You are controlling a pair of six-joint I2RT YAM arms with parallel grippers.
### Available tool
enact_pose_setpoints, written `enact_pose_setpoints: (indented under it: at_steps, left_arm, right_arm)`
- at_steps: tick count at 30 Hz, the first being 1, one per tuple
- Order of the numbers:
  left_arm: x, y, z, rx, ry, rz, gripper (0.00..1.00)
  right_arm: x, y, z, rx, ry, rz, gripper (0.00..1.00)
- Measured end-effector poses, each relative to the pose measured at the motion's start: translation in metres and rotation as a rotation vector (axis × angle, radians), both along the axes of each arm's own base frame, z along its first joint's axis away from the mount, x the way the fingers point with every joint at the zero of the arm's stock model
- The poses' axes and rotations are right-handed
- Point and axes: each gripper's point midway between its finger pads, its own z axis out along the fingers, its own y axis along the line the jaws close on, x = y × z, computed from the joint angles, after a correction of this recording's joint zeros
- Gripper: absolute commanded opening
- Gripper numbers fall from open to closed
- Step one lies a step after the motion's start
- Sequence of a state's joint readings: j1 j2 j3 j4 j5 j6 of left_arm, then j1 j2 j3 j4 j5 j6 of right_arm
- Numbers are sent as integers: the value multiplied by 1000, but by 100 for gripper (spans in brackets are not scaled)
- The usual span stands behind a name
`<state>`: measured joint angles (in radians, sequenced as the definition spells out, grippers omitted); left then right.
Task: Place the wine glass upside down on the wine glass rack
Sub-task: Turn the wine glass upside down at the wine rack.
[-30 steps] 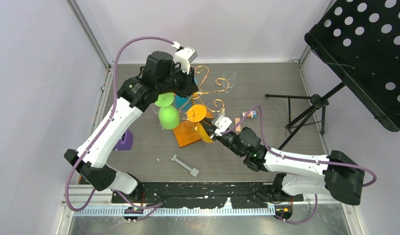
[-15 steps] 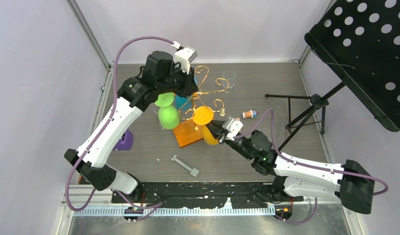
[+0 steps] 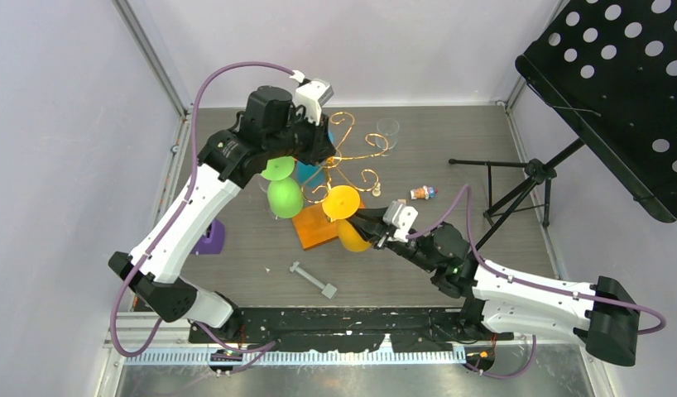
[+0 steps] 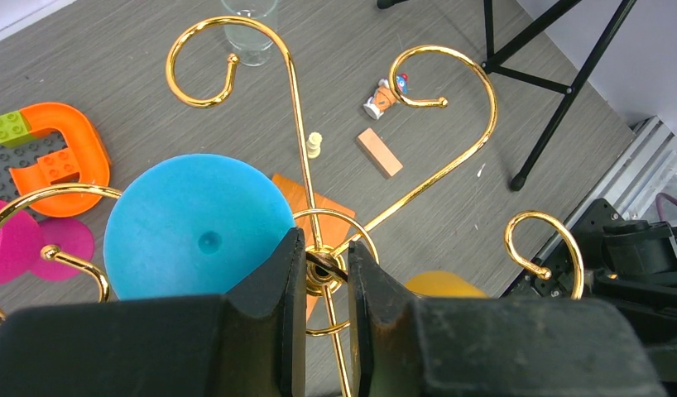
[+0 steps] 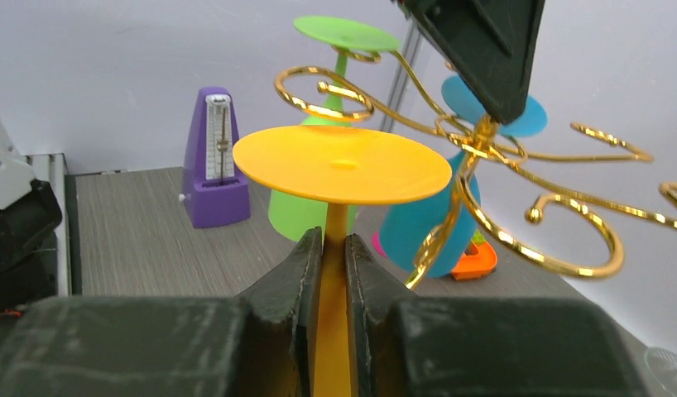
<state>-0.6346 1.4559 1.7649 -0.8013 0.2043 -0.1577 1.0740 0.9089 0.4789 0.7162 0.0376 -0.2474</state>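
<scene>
The wine glass is orange and upside down, its flat foot point(image 3: 342, 198) point(image 5: 342, 164) on top and its bowl point(image 3: 352, 236) point(image 4: 444, 284) below. My right gripper point(image 3: 372, 227) point(image 5: 334, 248) is shut on its stem, just in front of the gold wine glass rack point(image 3: 352, 141) point(image 5: 484, 165) point(image 4: 298, 99). The foot sits level with a near scroll; I cannot tell if they touch. My left gripper point(image 3: 319, 153) point(image 4: 319, 266) is shut on the rack's twisted top stem. The rack's orange base point(image 3: 314, 227) lies under the glass.
A green glass point(image 3: 284, 194) point(image 5: 343, 33) and a blue glass point(image 3: 309, 172) point(image 4: 199, 227) hang upside down on the rack. Around it are a purple metronome point(image 3: 209, 238), a clear glass point(image 3: 387, 130), a small figure point(image 3: 422, 193), a grey bolt point(image 3: 312, 279) and a music stand point(image 3: 616, 91) at right.
My right arm has drawn back to the right with the orange glass, whose foot has shifted slightly right and nearer. The left arm and the rack have stayed put.
</scene>
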Motion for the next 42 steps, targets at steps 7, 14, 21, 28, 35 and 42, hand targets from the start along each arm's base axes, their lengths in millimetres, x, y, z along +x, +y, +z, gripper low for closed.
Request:
enact_pose_setpoints:
  at_steps: [7, 14, 21, 28, 35, 42]
  left_arm:
    - [0, -1, 0, -1, 1, -3, 17]
    - [0, -1, 0, -2, 3, -5, 16]
    - [0, -1, 0, -2, 4, -5, 16]
    - [0, -1, 0, -2, 4, -5, 16]
    - [-1, -1, 0, -4, 7, -10, 14]
    - [-1, -2, 0, -9, 13, -10, 14]
  right_arm:
    - [-17, 10, 10, -22, -13, 109, 5]
    - [-29, 1, 28, 33, -21, 139, 5]
    - [-13, 8, 45, 85, -18, 84, 5]
    - [12, 26, 31, 52, 45, 8, 6]
    - [31, 35, 22, 32, 80, -55, 6]
    - [35, 47, 28, 36, 75, -44, 5]
